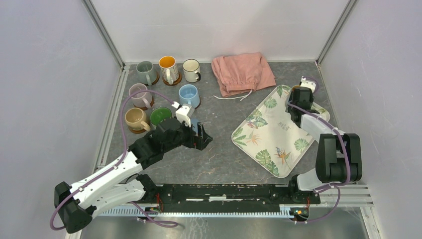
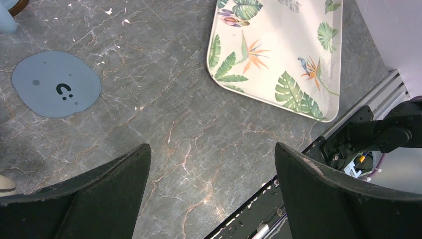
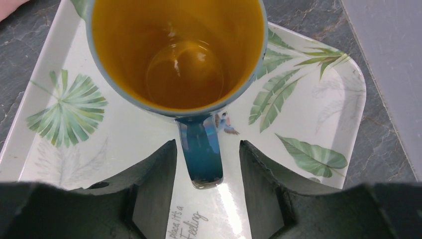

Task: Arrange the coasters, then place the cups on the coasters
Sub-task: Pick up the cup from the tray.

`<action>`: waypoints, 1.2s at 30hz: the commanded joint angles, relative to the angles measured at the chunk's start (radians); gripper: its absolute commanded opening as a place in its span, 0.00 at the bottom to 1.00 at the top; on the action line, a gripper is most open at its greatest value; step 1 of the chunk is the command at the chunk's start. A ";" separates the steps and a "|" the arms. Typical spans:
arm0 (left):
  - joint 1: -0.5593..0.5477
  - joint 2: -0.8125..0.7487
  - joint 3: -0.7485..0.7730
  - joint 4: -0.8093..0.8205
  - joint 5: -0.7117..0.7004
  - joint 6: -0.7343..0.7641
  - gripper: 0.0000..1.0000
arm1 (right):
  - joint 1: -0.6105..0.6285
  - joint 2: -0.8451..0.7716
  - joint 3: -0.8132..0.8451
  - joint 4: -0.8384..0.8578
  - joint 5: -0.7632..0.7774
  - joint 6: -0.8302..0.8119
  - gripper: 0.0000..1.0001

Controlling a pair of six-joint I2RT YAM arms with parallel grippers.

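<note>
**A:** At the upper left of the overhead view we see seven cups [image 1: 146, 72] grouped together. Several show a brown coaster [image 1: 137, 130] rim beneath them.

**B:** Just right of them our left hand [image 1: 199, 135] hangs over the grey surface [image 1: 219, 159], fingers spread wide and holding nothing. Its wrist view shows a blue coaster [image 2: 56, 83] lying flat at the left of the frame, bare and apart from the fingers.

**A:** We judge that disc is meant for the last cup. It looks thin, light and stiff, and lying flat it offers only its edge to pinch.

**B:** Further right, the pink cloth [image 1: 242, 73] sits at top centre, then comes the leaf-patterned tray [image 1: 271, 144].

**A:** The orange-inside cup [image 3: 179, 55] stands upright on the tray's far corner, beneath our right hand [image 3: 208, 164] at the upper right of the overhead view.

**B:** That hand is partly spread, one finger on each side of the blue handle [image 3: 201, 154]. A sliver of tray shows on both sides, so we aren't pinching it yet.

**A:** We expect glazed ceramic: rigid, slick, fairly heavy, and quick to chip if knocked. The handle is the one narrow hold, but the body's weight hangs off to one side, so the cup may tip. We'd grip high, close to the body.
</note>
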 commanded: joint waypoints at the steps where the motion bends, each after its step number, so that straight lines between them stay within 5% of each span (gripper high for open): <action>1: -0.002 0.002 -0.007 0.037 0.006 0.033 1.00 | 0.001 0.017 0.047 0.050 0.030 -0.034 0.54; 17: -0.002 -0.003 -0.009 0.039 0.009 0.034 1.00 | 0.035 0.052 0.072 0.080 -0.003 -0.045 0.36; 28: -0.002 -0.003 -0.012 0.039 0.006 0.034 1.00 | 0.034 0.086 0.100 0.079 -0.007 -0.042 0.34; 36: -0.002 -0.004 -0.012 0.040 0.003 0.034 1.00 | 0.036 0.049 0.109 0.057 -0.026 -0.045 0.00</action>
